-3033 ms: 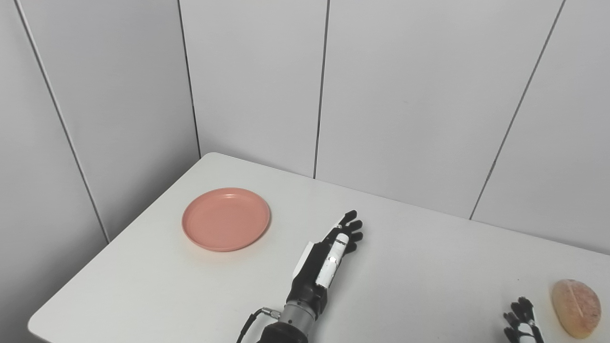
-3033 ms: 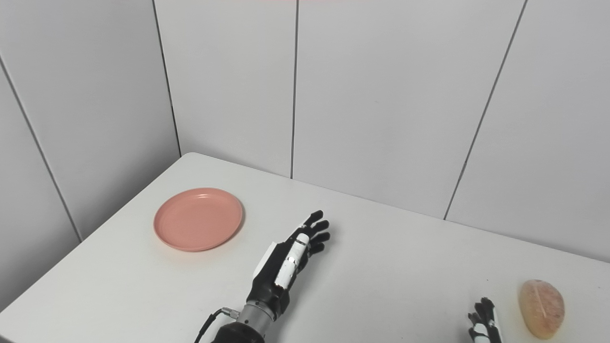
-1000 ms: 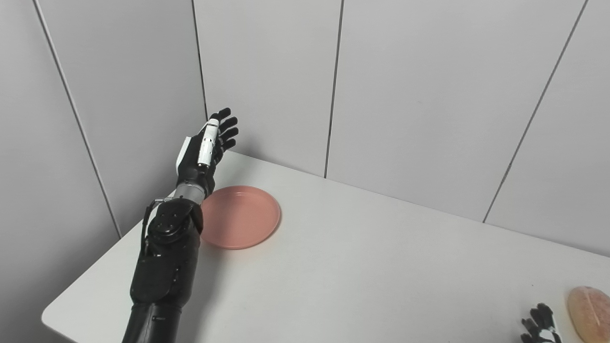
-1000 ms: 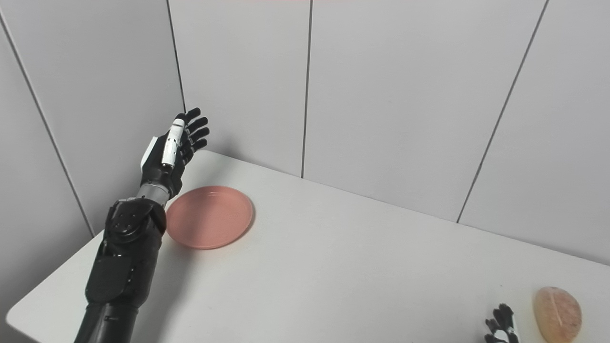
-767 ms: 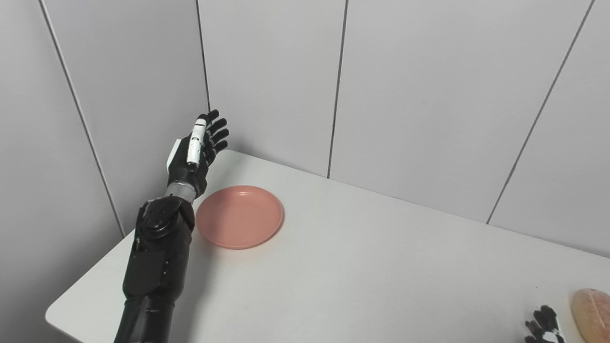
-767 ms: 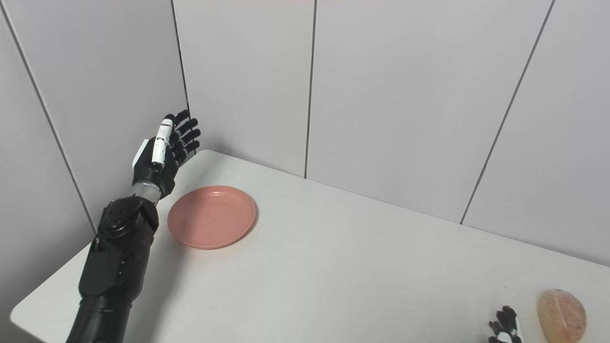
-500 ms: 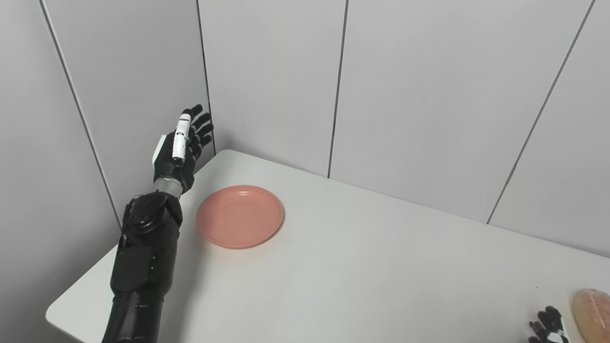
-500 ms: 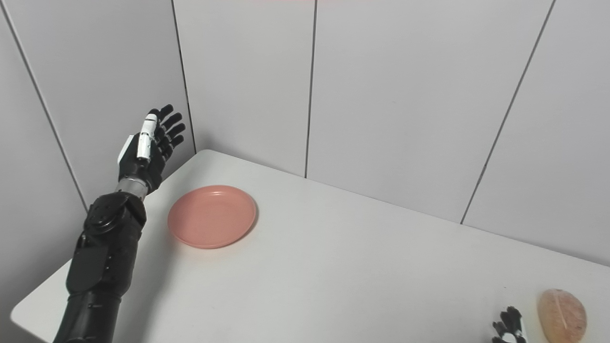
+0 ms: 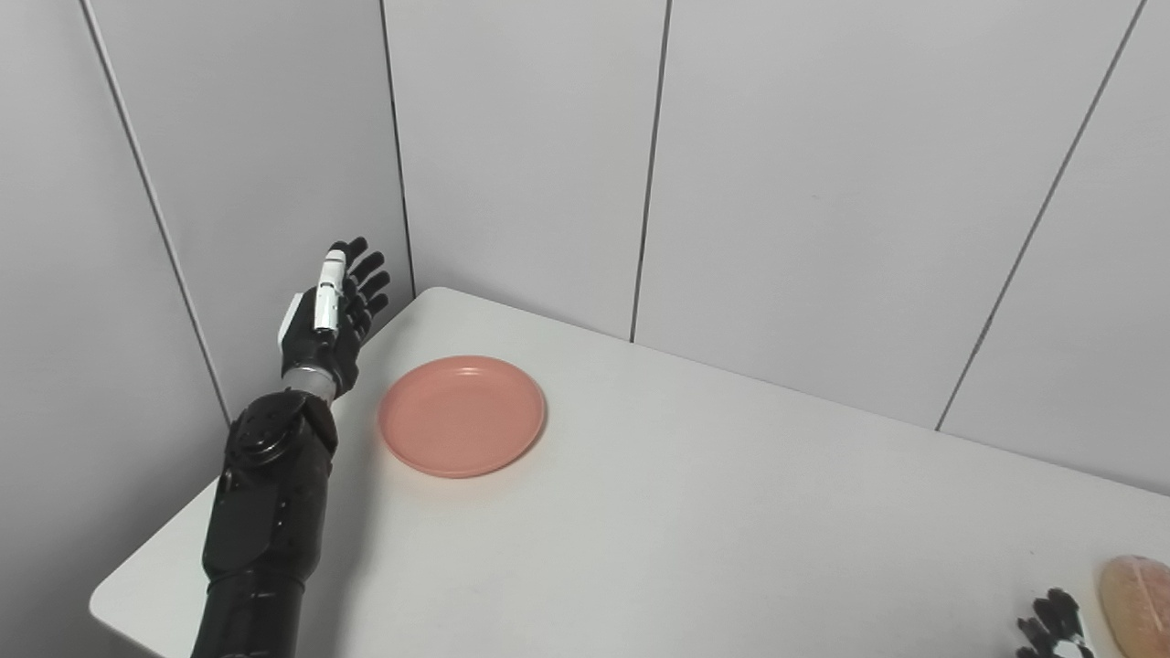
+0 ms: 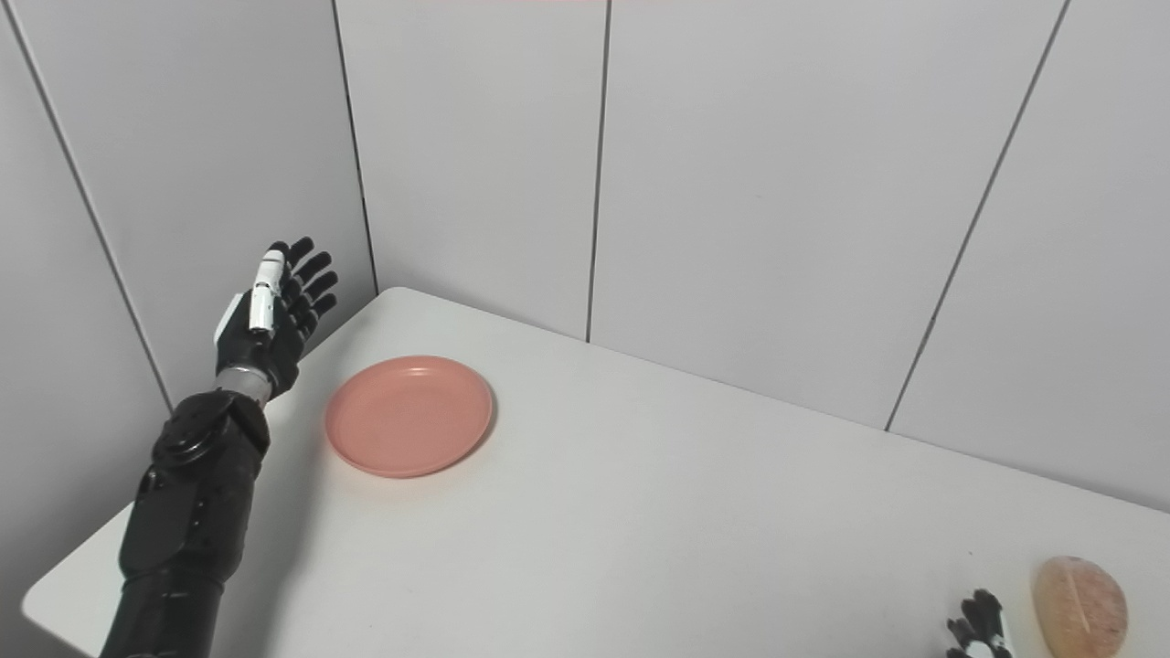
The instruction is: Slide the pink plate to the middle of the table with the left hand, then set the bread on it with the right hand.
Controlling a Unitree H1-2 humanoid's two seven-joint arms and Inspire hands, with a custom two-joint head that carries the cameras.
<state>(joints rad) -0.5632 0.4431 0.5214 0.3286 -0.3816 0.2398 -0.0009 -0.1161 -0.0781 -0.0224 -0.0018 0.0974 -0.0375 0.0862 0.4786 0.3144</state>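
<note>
While our left hand [image 9: 331, 315] hangs open beside it, the round pink plastic plate [image 9: 462, 416] lies near the white table [image 9: 695, 512] corner: we judge it light, stiff, slippery; push at its rim.

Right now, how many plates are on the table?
1. The pink plate lies on the table near its far left corner, empty, beside the raised left hand. Nothing in view could hide another plate.

Plate [image 9: 462, 416] salmon pink. Bread [image 10: 1079, 594] tan-orange. Table [image 9: 695, 512] white. Left hand [image 9: 331, 311] black, white strip. Wall panels [image 9: 777, 164] pale grey.
</note>
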